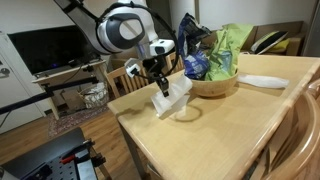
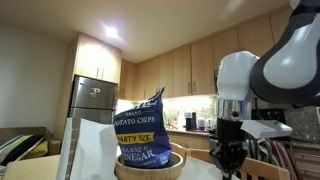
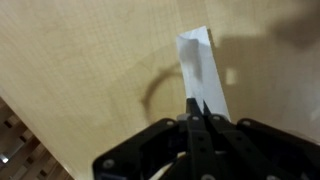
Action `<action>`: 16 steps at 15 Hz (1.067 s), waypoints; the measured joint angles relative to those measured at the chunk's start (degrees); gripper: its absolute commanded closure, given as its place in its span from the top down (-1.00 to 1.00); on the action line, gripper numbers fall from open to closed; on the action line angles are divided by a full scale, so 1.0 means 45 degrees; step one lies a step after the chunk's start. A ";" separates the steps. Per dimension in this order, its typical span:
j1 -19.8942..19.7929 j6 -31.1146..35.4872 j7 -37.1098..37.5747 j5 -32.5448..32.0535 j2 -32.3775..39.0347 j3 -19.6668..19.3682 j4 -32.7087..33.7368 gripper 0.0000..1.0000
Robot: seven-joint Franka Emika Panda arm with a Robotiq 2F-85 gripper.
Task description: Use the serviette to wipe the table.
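Note:
The white serviette (image 1: pixel 172 97) hangs from my gripper (image 1: pixel 160 86) above the pale wooden table (image 1: pixel 210 130); its lower end reaches down to the tabletop near a faint ring mark. In the wrist view the gripper (image 3: pixel 198 108) is shut on the serviette (image 3: pixel 200 65), which stretches away from the fingertips over the table (image 3: pixel 80 70). In an exterior view the gripper (image 2: pixel 229 160) shows, beside the chips bag; the serviette is visible there too.
A wooden bowl (image 1: pixel 213 84) holds a blue chips bag (image 1: pixel 196 55) and a green bag (image 1: pixel 232 45). A flat white napkin (image 1: pixel 262 81) lies behind it. Slatted chairs (image 1: pixel 128 78) stand at the table's edges. The bag (image 2: pixel 140 128) is in the middle of an exterior view.

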 measured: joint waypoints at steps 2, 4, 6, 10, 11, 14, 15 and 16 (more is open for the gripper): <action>-0.0041 0.0012 0.0005 0.0005 0.0000 0.0000 -0.0010 -0.98; -0.0034 0.0017 0.0012 0.0006 0.0000 0.0008 -0.0011 -1.00; -0.0033 0.0016 0.0008 -0.0002 0.0040 0.0028 -0.0009 -1.00; 0.0102 0.0016 0.0345 -0.0632 0.0266 -0.0120 0.0007 -1.00; 0.0213 0.0016 0.0708 -0.1047 0.0357 -0.0266 0.0031 -1.00; 0.0613 0.0016 0.1839 -0.2252 0.0725 -0.0860 0.0154 -1.00; 0.0716 0.0016 0.2110 -0.2520 0.0872 -0.1021 0.0212 -1.00; 0.0797 0.0016 0.2337 -0.2734 0.1021 -0.1152 0.0281 -1.00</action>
